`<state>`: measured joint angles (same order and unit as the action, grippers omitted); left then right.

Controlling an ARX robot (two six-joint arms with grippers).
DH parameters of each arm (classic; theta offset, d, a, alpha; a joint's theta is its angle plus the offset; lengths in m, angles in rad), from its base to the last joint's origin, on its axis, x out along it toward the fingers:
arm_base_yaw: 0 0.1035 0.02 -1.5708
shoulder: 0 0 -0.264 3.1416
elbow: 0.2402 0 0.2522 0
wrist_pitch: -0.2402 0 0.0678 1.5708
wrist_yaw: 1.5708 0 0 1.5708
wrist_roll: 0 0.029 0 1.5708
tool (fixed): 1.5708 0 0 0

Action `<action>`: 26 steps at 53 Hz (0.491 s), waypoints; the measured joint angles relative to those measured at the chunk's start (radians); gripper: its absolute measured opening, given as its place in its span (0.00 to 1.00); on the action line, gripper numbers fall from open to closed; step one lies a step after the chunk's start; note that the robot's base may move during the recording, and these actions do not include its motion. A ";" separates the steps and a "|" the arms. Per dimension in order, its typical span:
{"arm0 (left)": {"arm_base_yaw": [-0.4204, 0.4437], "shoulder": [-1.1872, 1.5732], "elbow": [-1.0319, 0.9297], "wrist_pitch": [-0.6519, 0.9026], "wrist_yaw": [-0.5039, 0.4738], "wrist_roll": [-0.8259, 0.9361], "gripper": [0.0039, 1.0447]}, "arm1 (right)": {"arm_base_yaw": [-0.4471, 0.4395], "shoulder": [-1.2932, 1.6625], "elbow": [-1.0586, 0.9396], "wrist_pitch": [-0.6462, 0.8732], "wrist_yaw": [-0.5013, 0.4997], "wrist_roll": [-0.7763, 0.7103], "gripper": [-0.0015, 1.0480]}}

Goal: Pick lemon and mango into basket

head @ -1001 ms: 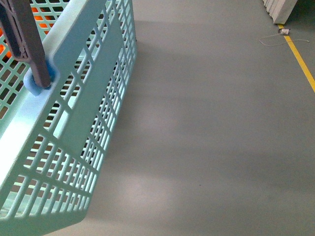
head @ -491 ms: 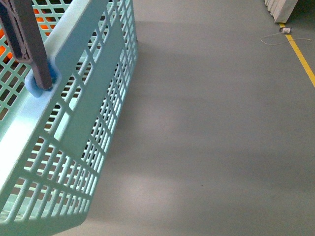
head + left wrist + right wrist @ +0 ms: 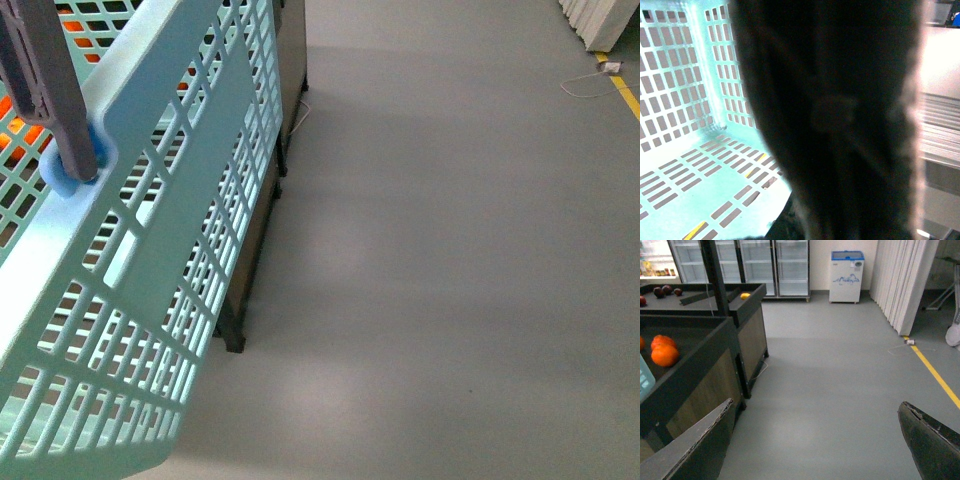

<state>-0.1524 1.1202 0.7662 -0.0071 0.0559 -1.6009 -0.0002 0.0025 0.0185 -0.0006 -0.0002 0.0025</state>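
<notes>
The mint-blue slotted basket point(image 3: 150, 250) hangs tilted and fills the left of the front view, with its brown handle point(image 3: 50, 90) at the top left. My left gripper is shut on that handle, which shows as a dark blur point(image 3: 840, 125) hiding the jaws in the left wrist view. The part of the basket floor point(image 3: 695, 190) that shows there holds nothing. My right gripper point(image 3: 816, 405) is open and empty above the grey floor. A small yellow fruit point(image 3: 745, 296) lies in the far bin, too far away to tell its kind. No mango shows clearly.
A dark display stand point(image 3: 715, 365) with wooden side panels stands at the left, its leg point(image 3: 235, 340) beside the basket. Orange tangerines point(image 3: 662, 352) lie in its near bin and dark red fruits point(image 3: 665, 290) further back. Glass fridges and a white freezer point(image 3: 846, 270) line the back wall. A yellow floor line point(image 3: 935, 375) runs at the right.
The front view has shifted: the stand's wooden panel and leg now show beside the basket, and the yellow floor line has slid toward the right edge. The basket stays held.
</notes>
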 joint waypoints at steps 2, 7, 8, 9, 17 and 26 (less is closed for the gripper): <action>0.000 0.000 0.000 0.000 0.001 0.000 0.04 | 0.000 0.002 0.000 0.000 0.000 0.000 0.92; 0.000 0.001 0.000 0.000 -0.004 0.001 0.04 | 0.000 0.001 0.000 0.000 0.001 0.000 0.92; 0.000 0.001 0.000 0.000 -0.004 0.001 0.04 | 0.000 0.001 0.000 0.000 0.001 0.000 0.92; 0.000 0.001 0.000 0.000 -0.003 0.002 0.04 | 0.000 0.001 0.000 0.000 0.001 0.000 0.92; 0.000 0.001 0.000 0.000 0.000 0.000 0.04 | 0.000 0.001 0.000 -0.002 0.001 0.000 0.92; 0.000 0.001 0.000 0.000 -0.004 0.001 0.04 | 0.000 0.000 0.000 0.000 0.000 0.000 0.92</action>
<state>-0.1520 1.1213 0.7658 -0.0071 0.0521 -1.5997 -0.0002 0.0029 0.0181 -0.0010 0.0002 0.0029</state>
